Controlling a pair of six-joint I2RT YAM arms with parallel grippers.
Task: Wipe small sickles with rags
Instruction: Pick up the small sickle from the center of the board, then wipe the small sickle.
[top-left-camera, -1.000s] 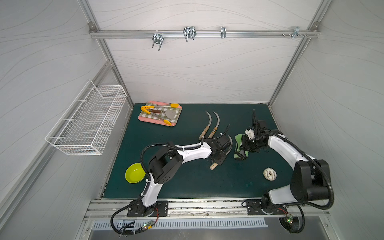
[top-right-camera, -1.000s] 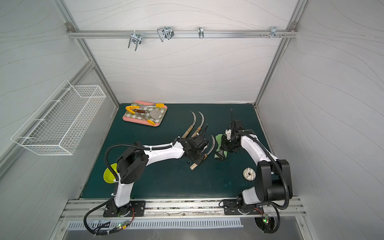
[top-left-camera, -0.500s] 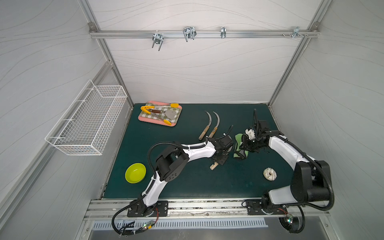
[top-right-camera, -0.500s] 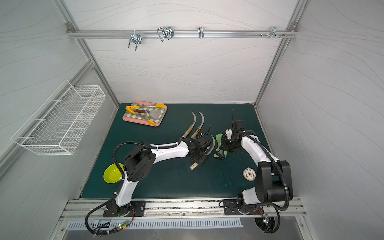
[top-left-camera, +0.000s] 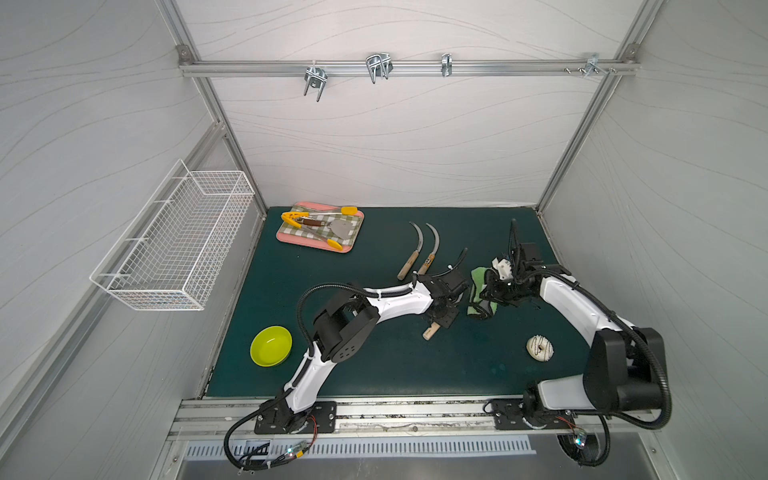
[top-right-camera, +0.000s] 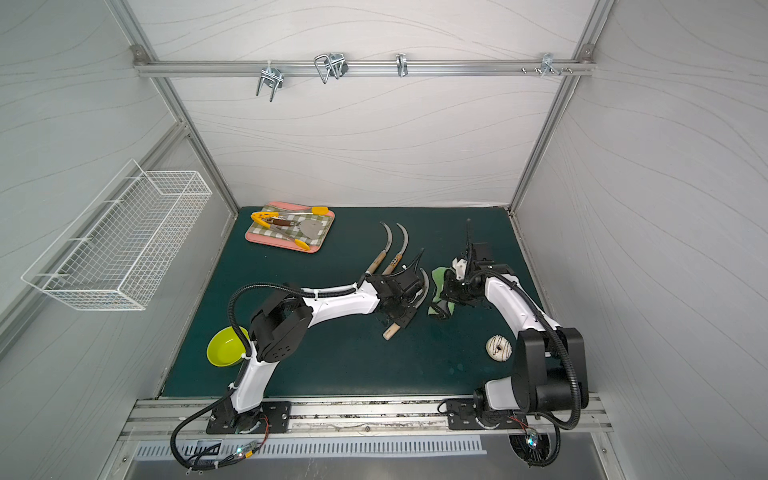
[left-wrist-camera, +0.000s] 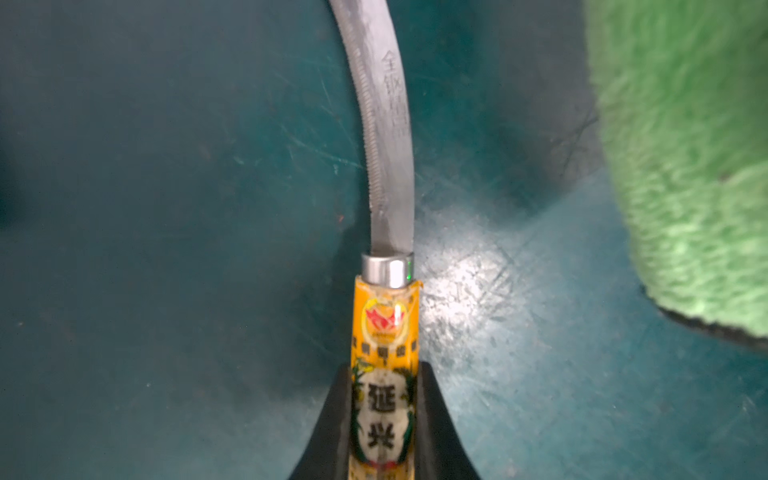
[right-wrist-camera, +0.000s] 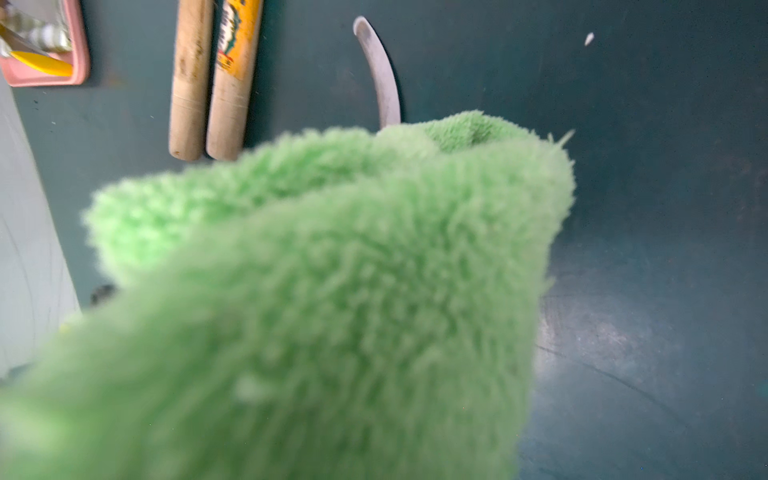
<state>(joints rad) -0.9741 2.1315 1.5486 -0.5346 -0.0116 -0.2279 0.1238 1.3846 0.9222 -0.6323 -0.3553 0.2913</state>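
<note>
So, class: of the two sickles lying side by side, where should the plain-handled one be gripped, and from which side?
Take the plain-handled sickle by its wooden handle, coming straight down from above and closing across it. The handle is straight and thick, the blade thin and curved. The labelled sickle lies close beside, so clearance looks tight.

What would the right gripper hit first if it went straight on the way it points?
Probably the blade of the sickle in the left gripper; it shows just beyond the rag that the right gripper clamps, though height is hard to judge.

"延兴" on sickle (left-wrist-camera: 384, 324) label (blade (left-wrist-camera: 392, 137): "全")
</note>
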